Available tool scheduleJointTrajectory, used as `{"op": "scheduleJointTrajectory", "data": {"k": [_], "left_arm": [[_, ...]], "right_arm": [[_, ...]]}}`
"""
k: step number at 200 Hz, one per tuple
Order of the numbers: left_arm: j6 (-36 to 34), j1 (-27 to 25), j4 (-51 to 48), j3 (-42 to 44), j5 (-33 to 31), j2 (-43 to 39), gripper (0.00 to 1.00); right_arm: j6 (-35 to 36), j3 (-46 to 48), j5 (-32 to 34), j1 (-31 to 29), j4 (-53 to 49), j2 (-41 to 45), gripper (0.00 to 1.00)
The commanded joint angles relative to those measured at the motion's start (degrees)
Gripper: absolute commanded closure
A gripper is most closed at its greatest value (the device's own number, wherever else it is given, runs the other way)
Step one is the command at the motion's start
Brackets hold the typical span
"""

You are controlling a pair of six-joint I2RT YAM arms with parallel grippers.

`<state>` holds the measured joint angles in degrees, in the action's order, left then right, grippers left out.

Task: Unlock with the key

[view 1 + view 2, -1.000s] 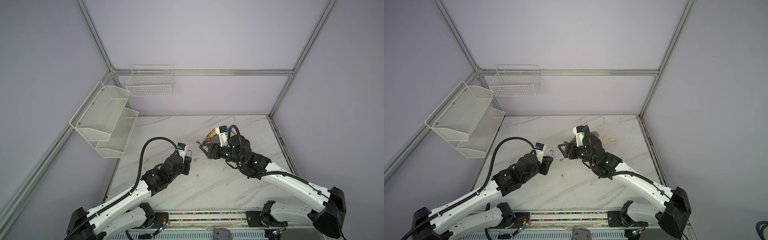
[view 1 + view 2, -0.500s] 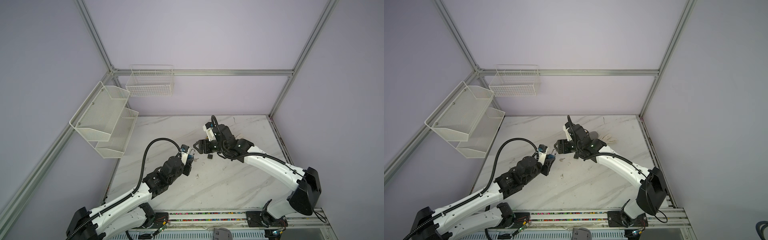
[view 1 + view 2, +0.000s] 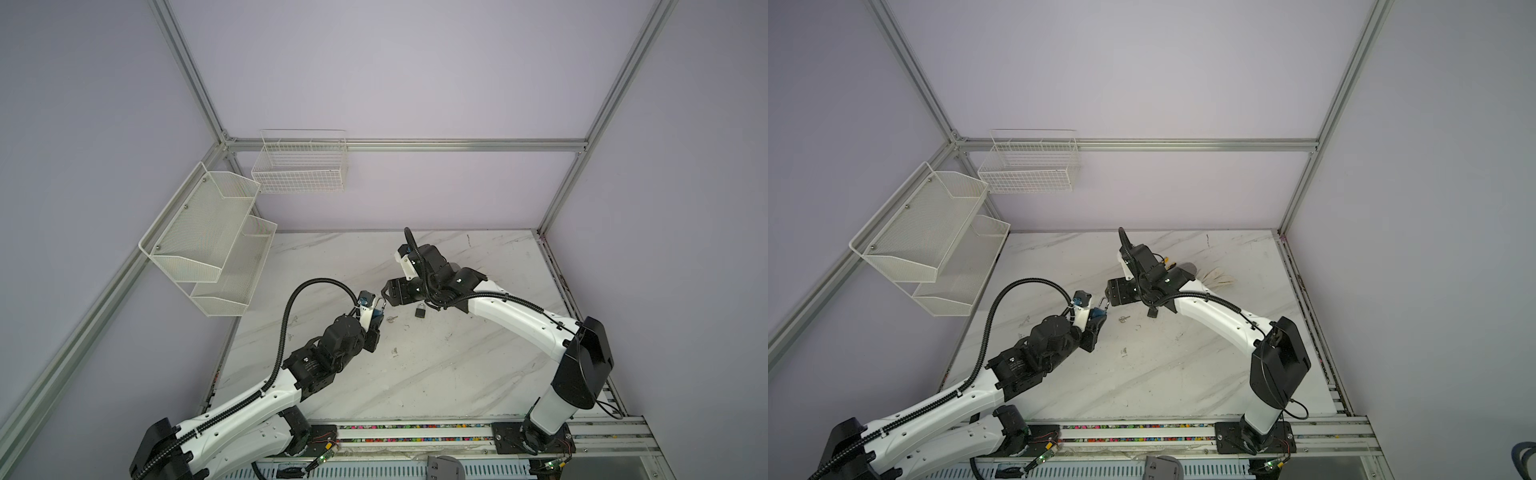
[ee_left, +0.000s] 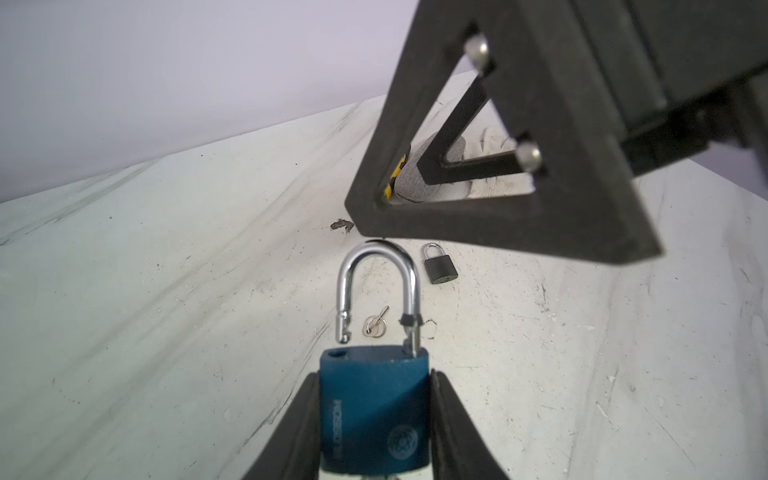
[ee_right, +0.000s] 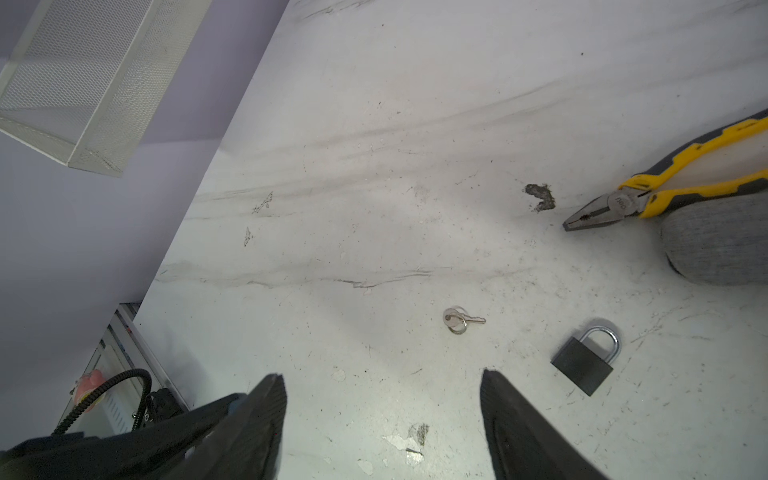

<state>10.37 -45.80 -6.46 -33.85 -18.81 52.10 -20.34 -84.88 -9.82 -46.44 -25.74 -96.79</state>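
Left gripper (image 4: 374,376) clamps a matte blue padlock (image 4: 374,411), chrome U-shackle sprung. Right gripper (image 5: 382,376) gapes wide, empty, near a small ringed key (image 5: 459,321).

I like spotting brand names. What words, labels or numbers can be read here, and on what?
"HUDSON", it seems, a little blurred: along the body of the blue padlock.
Round emblem beside it: too blurred.
Mark on the pliers, at the pivot: too small.
Label on the left arm: too small.
On the black padlock: no text shows.
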Motion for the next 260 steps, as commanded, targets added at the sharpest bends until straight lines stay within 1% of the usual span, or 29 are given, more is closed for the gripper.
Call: {"op": "scheduleJointTrajectory", "data": {"k": [1, 9, 24, 62, 123, 168, 195, 219, 260], "left_arm": [[-1.88, 0.15, 4.18, 1.30, -1.45, -0.06, 1.00], [-2.15, 0.15, 4.41, 1.32, -1.23, -0.06, 1.00], [-2.37, 0.12, 4.64, 1.30, -1.81, 0.20, 1.00], [-2.46, 0.15, 4.68, 0.89, -1.93, 0.46, 1.00], [-2.81, 0.12, 5.14, 0.89, -2.43, 0.05, 1.00], [-3.16, 0.18, 5.03, 1.13, -3.26, -0.67, 1.00], [-3.37, 0.17, 4.98, 1.28, -3.46, -1.49, 1.00], [-3.71, 0.10, 5.11, 1.58, -3.55, -2.17, 1.00], [-3.87, 0.14, 5.84, 1.94, -3.48, -2.70, 1.00]], "right_arm": [[2.64, -2.31, 1.46, 0.13, -2.88, -1.26, 0.24], [3.95, -2.68, 0.34, 0.12, -2.88, -1.22, 0.24], [3.71, -2.61, -1.39, 0.11, -1.55, -0.71, 0.23], [3.48, -3.10, -1.84, 0.07, -1.58, -1.83, 0.23], [5.02, -5.83, 0.39, 0.03, -5.12, -5.02, 0.23], [6.12, -6.61, 2.34, 0.08, -6.90, -5.41, 0.22], [7.30, -7.26, 2.20, 0.12, -8.10, -5.75, 0.22], [8.35, -7.05, 0.28, 0.16, -8.28, -5.38, 0.21], [9.34, -6.23, -0.79, 0.34, -8.93, -4.73, 0.21]]}}
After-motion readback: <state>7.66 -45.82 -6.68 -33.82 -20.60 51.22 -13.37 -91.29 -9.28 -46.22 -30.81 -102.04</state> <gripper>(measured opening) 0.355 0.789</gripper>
